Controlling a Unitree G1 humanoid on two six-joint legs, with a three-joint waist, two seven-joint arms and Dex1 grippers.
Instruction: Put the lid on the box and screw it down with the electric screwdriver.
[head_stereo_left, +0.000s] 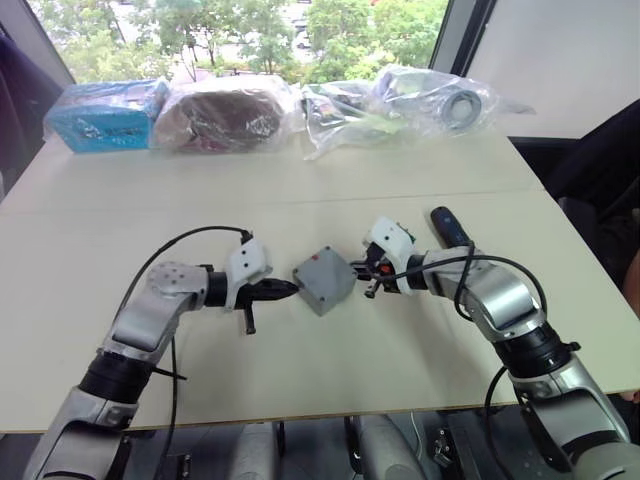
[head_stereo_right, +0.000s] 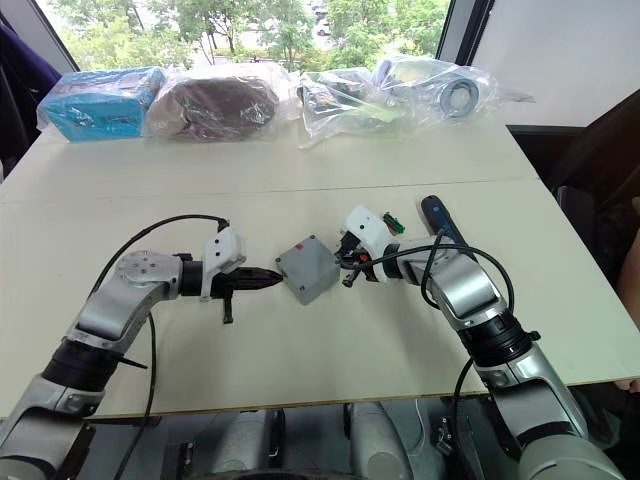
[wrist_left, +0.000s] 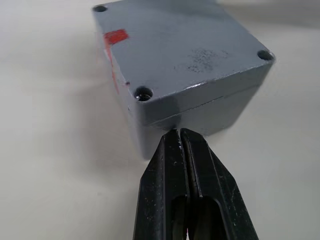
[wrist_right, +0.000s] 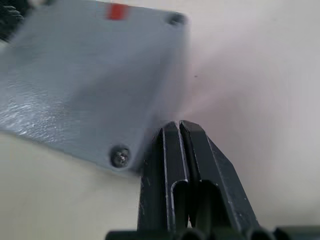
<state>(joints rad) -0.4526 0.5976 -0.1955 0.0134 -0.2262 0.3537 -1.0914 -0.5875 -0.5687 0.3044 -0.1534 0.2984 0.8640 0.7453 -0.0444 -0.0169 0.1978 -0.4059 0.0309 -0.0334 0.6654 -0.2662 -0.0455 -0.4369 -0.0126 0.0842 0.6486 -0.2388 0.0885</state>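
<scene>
Two grippers pinch in on the box (head_stereo_left: 323, 281) from either side, mid-table, a little toward the near edge. The lid (wrist_left: 185, 50) sits on top, its seam showing in the left wrist view, corners lined up with the body below. The left gripper (head_stereo_left: 284, 291) is clenched, fingers pressed together with nothing between them, tips up against one lower corner of the box. The right gripper (wrist_right: 178, 131) is likewise clamped flat on itself, nosing the opposite corner just beside a screw (wrist_right: 119, 157) that sits in its hole (whether it is driven home, I cannot tell). The nearest corner hole in the left wrist view also has a screw down inside it.

How will it handle? My guess is hard moulded plastic, stiff, fairly light and smooth-walled, so it could skid on the pale table (head_stereo_left: 300, 190) if pushed from one side alone; bracing it at two opposite corners looks sensible. The lid is thin, best pressed flat from above rather than gripped by its edge.

The electric screwdriver (head_stereo_left: 450, 226) lies on the table toward the right edge, beyond the right arm, untouched.

Labels? A red mark (wrist_left: 115, 36) on the lid near one corner, no legible lettering. Bagged items along the far edge carry no writing I can read.
</scene>
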